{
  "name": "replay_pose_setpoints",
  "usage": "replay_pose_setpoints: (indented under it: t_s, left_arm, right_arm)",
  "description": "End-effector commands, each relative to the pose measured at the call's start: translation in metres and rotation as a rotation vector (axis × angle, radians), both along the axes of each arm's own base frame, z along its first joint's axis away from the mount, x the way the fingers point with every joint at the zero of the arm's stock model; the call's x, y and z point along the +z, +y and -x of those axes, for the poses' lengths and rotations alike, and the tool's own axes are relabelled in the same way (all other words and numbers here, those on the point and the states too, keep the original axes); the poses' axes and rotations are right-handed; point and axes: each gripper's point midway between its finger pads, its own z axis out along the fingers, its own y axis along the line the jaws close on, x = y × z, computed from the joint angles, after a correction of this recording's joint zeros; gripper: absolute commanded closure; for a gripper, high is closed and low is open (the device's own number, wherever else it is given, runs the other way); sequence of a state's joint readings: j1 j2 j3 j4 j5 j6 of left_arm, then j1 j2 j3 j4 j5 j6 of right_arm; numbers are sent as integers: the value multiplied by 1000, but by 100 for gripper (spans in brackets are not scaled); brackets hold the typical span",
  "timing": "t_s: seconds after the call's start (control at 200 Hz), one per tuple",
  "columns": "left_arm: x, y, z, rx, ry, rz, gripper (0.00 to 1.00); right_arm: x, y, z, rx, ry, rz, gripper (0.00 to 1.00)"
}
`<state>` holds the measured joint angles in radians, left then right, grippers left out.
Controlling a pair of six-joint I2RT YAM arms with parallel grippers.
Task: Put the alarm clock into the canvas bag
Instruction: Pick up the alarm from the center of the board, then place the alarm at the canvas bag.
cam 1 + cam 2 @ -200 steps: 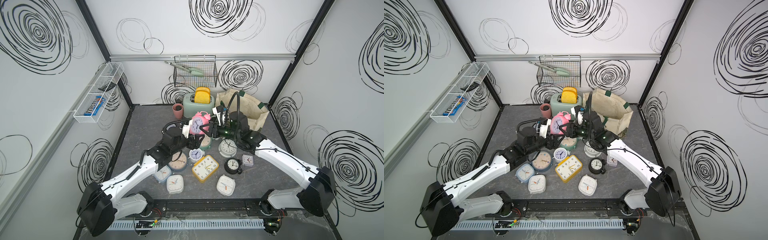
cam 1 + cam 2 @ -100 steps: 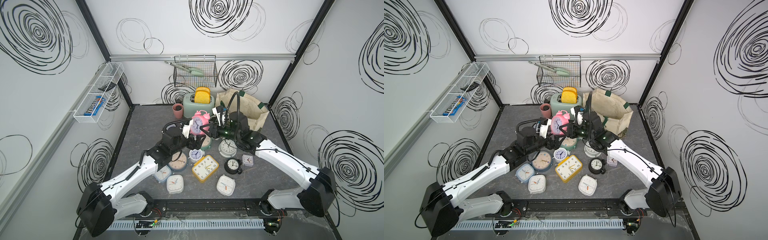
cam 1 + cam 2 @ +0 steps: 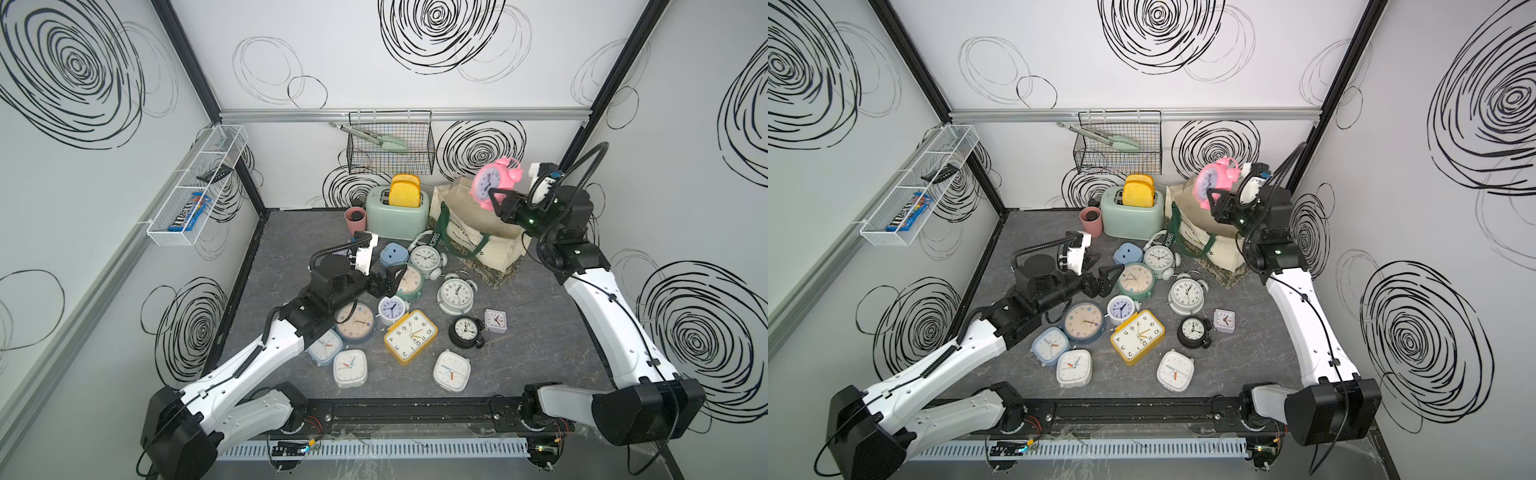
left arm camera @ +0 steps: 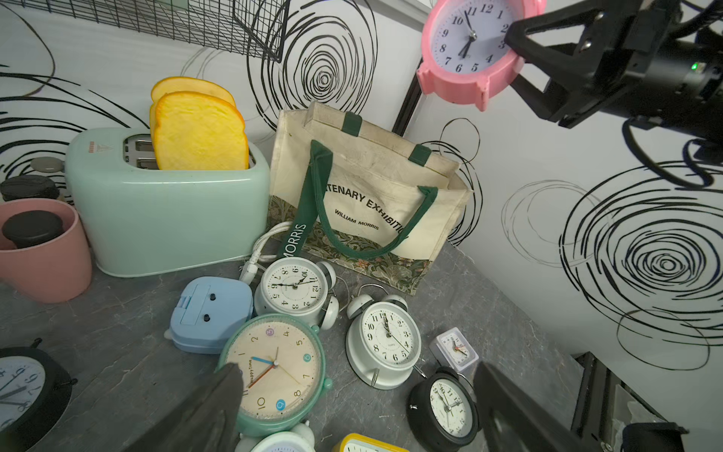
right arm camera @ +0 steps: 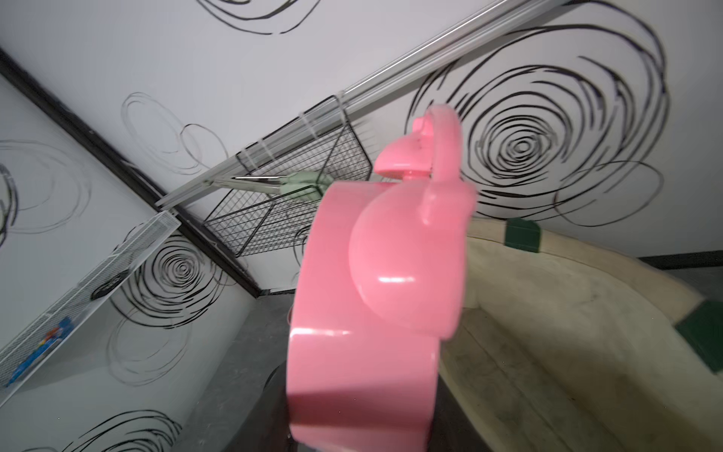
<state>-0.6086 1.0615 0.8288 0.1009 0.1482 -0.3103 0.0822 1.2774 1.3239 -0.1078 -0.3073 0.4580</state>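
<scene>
Over canvas bag (image 3: 496, 249), alarm clock (image 3: 488, 185); toaster (image 3: 395, 218) left of bag.

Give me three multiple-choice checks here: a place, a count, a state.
1. Where is the pink plastic twin-bell alarm clock?
A) on the grey tabletop
B) in the wire basket
C) aloft, higher than the cream canvas bag

2. How many yellow toast slices stand in the mint-green toaster?
A) one
B) two
C) four

3. The left gripper is:
A) open, empty
B) shut on a clock
C) shut on a handle

Answers: C, the right gripper holds it up, clear of the bag; B, two slices poke out; A, its jaws stand apart, nothing between.
</scene>
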Motion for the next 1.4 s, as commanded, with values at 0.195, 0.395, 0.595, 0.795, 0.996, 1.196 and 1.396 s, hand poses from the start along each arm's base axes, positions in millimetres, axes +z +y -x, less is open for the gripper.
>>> replay_pose_setpoints:
  t_s: [0.195,0.395,0.595,0.795,0.996,1.196,1.396]
  left_arm:
    - [13,-5,5,-23,-55,17,4]
    - [14,-7,8,-38,-58,22,4]
    - [14,-11,11,-57,-55,30,4]
    - [16,-10,12,-53,-60,29,4]
    - [17,-9,12,-51,-63,29,4]
    - [15,-10,13,-56,-59,29,4]
    - [14,-11,13,-57,-57,27,4]
  right_arm:
    - [-67,-25,-50,-12,237,30,93]
    - [-104,-12,-78,36,336,-34,93]
    - [-127,11,-107,97,413,-59,92]
    - [-166,26,-126,92,528,-61,92]
    - [-200,35,-135,98,591,-101,90]
    - [-233,45,-141,155,660,-132,87]
    - [-263,39,-146,133,730,-131,79]
